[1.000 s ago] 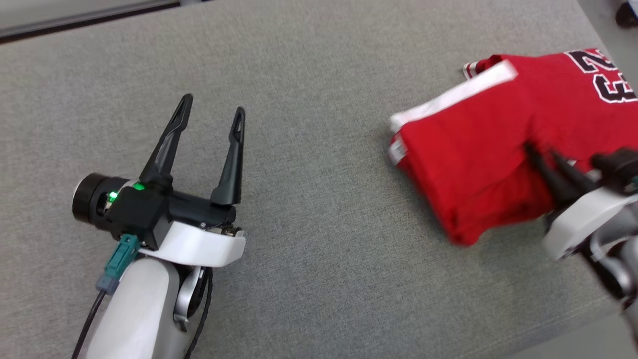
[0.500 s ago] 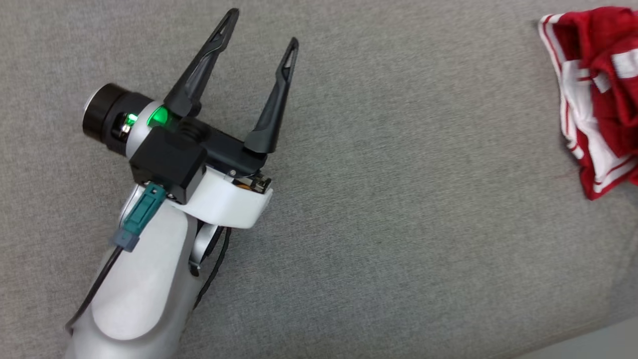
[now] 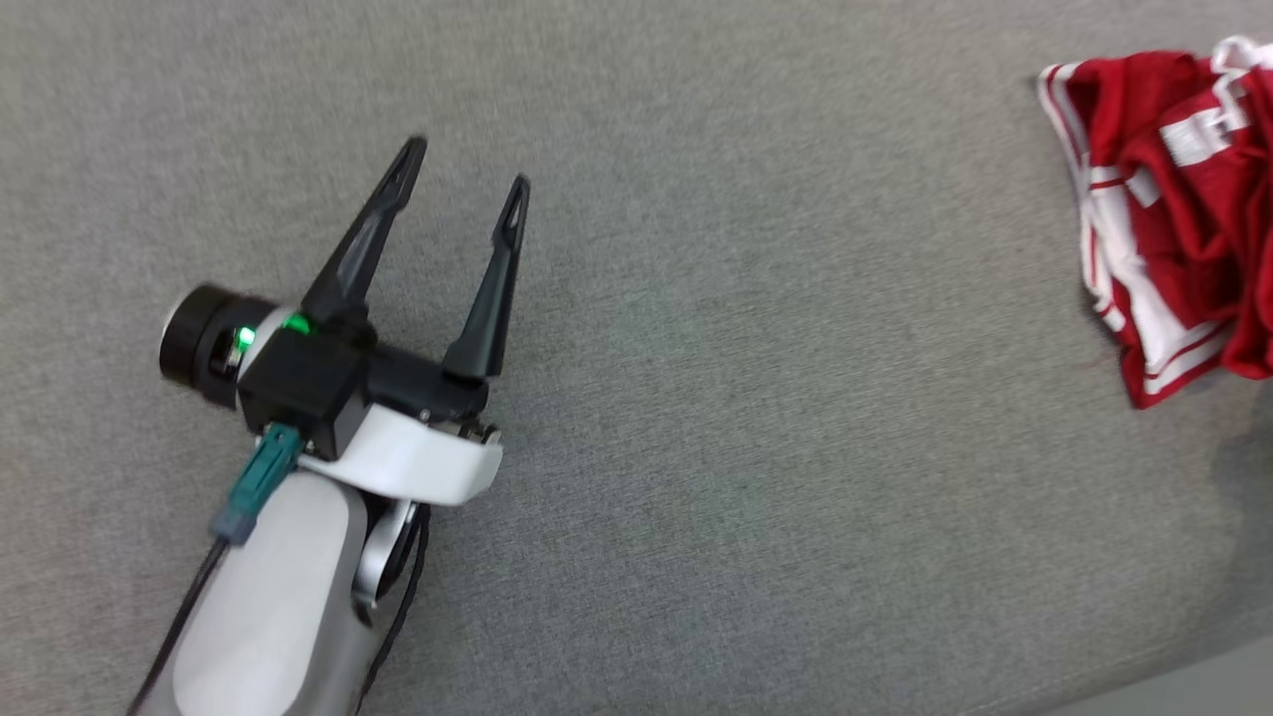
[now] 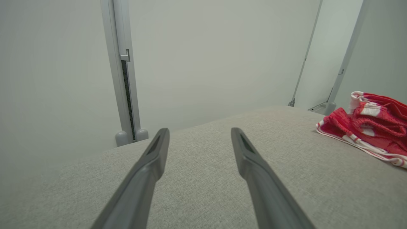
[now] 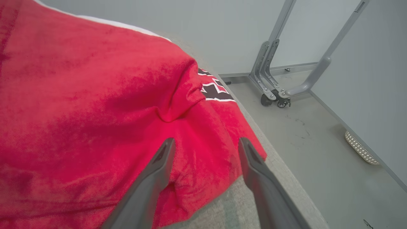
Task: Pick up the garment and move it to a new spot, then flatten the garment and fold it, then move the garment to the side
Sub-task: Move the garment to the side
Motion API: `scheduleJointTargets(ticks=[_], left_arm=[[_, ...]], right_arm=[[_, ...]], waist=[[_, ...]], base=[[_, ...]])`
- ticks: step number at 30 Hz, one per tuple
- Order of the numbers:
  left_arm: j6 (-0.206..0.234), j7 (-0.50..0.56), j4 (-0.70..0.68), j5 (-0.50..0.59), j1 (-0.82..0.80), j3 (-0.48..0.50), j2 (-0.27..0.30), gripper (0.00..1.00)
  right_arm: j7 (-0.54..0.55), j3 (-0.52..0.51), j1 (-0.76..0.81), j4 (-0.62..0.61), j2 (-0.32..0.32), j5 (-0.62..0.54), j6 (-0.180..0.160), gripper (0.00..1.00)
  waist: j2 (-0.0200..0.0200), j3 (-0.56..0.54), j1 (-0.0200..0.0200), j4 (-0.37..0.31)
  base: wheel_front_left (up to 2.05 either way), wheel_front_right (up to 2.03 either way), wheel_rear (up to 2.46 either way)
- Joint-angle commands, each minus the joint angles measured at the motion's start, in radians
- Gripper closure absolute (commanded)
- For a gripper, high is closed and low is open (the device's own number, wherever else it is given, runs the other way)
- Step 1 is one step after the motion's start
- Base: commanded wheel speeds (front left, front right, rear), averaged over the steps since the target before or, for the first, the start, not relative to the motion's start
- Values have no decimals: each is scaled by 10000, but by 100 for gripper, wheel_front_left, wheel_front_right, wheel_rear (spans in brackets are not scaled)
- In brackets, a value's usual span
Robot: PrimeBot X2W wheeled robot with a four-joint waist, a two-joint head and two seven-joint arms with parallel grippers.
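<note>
The garment (image 3: 1174, 229) is a red jersey with white trim, bunched at the far right of the grey table (image 3: 746, 398). In the right wrist view the garment (image 5: 95, 111) lies close beneath my right gripper (image 5: 206, 140), whose fingers stand open above the cloth near the table's edge; a black and white number patch shows on it. My left gripper (image 3: 465, 166) hovers open and empty over the left of the table, well apart from the jersey. From the left wrist view the left gripper (image 4: 199, 130) is open, and the garment (image 4: 372, 127) lies off to the right.
The table's near right edge (image 3: 1174, 686) drops to a grey floor. A metal frame on casters (image 5: 270, 92) stands on the floor beyond the table's end. A grey upright post (image 4: 122, 79) stands against the pale wall behind the table.
The head camera has shifted. A second ago my right gripper was shut on the folded jersey; now its fingers stand apart and the jersey lies bunched at the right edge.
</note>
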Motion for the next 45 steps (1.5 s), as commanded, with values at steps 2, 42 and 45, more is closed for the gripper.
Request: scheduleJointTargets(ticks=[2, 42, 45], left_arm=[[228, -84, 31, -190, 645, 186, 46, 0], [1075, -230, 905, -1586, 5150, 1193, 342, 0], [1170, -175, 978, -1577, 5331, 1220, 401, 0]], right_arm=[[-165, -360, 719, -574, 286, -318, -5, 0], [2675, -1512, 6891, -8610, 4143, -3684, -5, 0], [2771, -1579, 7128, -8757, 4194, -3704, -5, 0]], waist=[[0, -1225, 0, -149], [0, -6013, 0, 2819], [0, -6207, 0, 2807]], base=[[0, 0, 0], [0, 0, 0], [0, 0, 0]])
